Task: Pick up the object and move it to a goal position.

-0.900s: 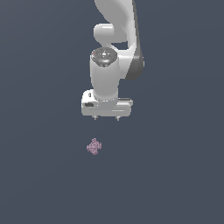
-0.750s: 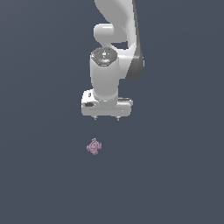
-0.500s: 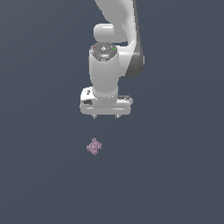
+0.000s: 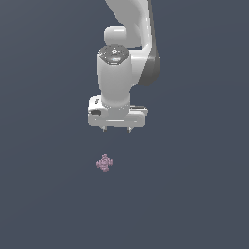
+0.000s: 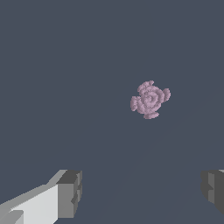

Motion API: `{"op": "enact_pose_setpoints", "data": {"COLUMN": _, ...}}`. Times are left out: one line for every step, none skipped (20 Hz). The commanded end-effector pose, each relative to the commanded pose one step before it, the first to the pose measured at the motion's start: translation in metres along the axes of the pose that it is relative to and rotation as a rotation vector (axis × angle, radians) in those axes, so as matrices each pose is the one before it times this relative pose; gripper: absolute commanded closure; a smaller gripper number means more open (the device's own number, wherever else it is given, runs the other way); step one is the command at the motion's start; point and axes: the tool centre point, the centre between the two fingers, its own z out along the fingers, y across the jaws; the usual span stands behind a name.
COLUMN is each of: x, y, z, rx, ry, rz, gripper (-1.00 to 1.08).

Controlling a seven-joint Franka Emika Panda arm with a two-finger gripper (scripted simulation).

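The object (image 4: 104,163) is a tiny pale pink-mauve rosette with four lobes, lying on the dark grey floor. It also shows in the wrist view (image 5: 150,99). My white gripper (image 4: 116,130) hangs above the object and a little toward the exterior view's right, pointing down. It is open and empty. In the wrist view the two grey fingertips (image 5: 70,194) stand far apart, with the object ahead of the gap between them, not between them.
The white arm (image 4: 129,44) rises from the gripper to the top edge of the exterior view. The plain dark grey floor (image 4: 44,194) fills everything around.
The gripper has moved a little toward the exterior view's left and slightly higher. The object has not moved.
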Motion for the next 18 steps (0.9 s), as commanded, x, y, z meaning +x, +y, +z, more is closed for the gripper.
{"op": "enact_pose_setpoints", "data": {"x": 0.00292, "y": 0.00195, "z": 0.00344, "rx": 0.00131, "ry": -0.00115, "rz": 0.02007, "gripper": -0.92}}
{"op": "enact_pose_setpoints", "data": {"x": 0.00186, "y": 0.00105, "z": 0.00202, "rx": 0.00086, "ry": -0.00047, "rz": 0.01210, "gripper": -0.92}}
{"op": "enact_pose_setpoints", "data": {"x": 0.00212, "y": 0.00119, "z": 0.00232, "rx": 0.00095, "ry": -0.00052, "rz": 0.01384, "gripper": -0.92}}
{"op": "enact_pose_setpoints", "data": {"x": 0.00240, "y": 0.00133, "z": 0.00261, "rx": 0.00102, "ry": -0.00055, "rz": 0.01564, "gripper": -0.92}}
{"op": "enact_pose_setpoints", "data": {"x": 0.00267, "y": 0.00146, "z": 0.00291, "rx": 0.00108, "ry": -0.00059, "rz": 0.01739, "gripper": -0.92}}
{"op": "enact_pose_setpoints", "data": {"x": 0.00294, "y": 0.00157, "z": 0.00326, "rx": 0.00114, "ry": -0.00066, "rz": 0.01914, "gripper": -0.92}}
{"op": "enact_pose_setpoints", "data": {"x": 0.00321, "y": 0.00168, "z": 0.00362, "rx": 0.00119, "ry": -0.00074, "rz": 0.02093, "gripper": -0.92}}
{"op": "enact_pose_setpoints", "data": {"x": 0.00347, "y": 0.00178, "z": 0.00398, "rx": 0.00121, "ry": -0.00080, "rz": 0.02272, "gripper": -0.92}}
{"op": "enact_pose_setpoints", "data": {"x": 0.00374, "y": 0.00188, "z": 0.00436, "rx": 0.00122, "ry": -0.00085, "rz": 0.02453, "gripper": -0.92}}
{"op": "enact_pose_setpoints", "data": {"x": 0.00401, "y": 0.00195, "z": 0.00475, "rx": 0.00122, "ry": -0.00091, "rz": 0.02633, "gripper": -0.92}}
{"op": "enact_pose_setpoints", "data": {"x": 0.00427, "y": 0.00203, "z": 0.00516, "rx": 0.00119, "ry": -0.00096, "rz": 0.02814, "gripper": -0.92}}
{"op": "enact_pose_setpoints", "data": {"x": 0.00452, "y": 0.00208, "z": 0.00558, "rx": 0.00115, "ry": -0.00100, "rz": 0.02991, "gripper": -0.92}}
{"op": "enact_pose_setpoints", "data": {"x": 0.00476, "y": 0.00212, "z": 0.00601, "rx": 0.00109, "ry": -0.00103, "rz": 0.03168, "gripper": -0.92}}
{"op": "enact_pose_setpoints", "data": {"x": 0.00482, "y": 0.00208, "z": 0.00624, "rx": 0.00097, "ry": -0.00102, "rz": 0.03228, "gripper": -0.92}}
{"op": "enact_pose_setpoints", "data": {"x": 0.00452, "y": 0.00188, "z": 0.00598, "rx": 0.00080, "ry": -0.00093, "rz": 0.03043, "gripper": -0.92}}
{"op": "enact_pose_setpoints", "data": {"x": 0.00420, "y": 0.00168, "z": 0.00569, "rx": 0.00064, "ry": -0.00083, "rz": 0.02849, "gripper": -0.92}}
{"op": "enact_pose_setpoints", "data": {"x": 0.00389, "y": 0.00151, "z": 0.00539, "rx": 0.00052, "ry": -0.00074, "rz": 0.02657, "gripper": -0.92}}
{"op": "enact_pose_setpoints", "data": {"x": 0.00358, "y": 0.00135, "z": 0.00507, "rx": 0.00041, "ry": -0.00066, "rz": 0.02466, "gripper": -0.92}}
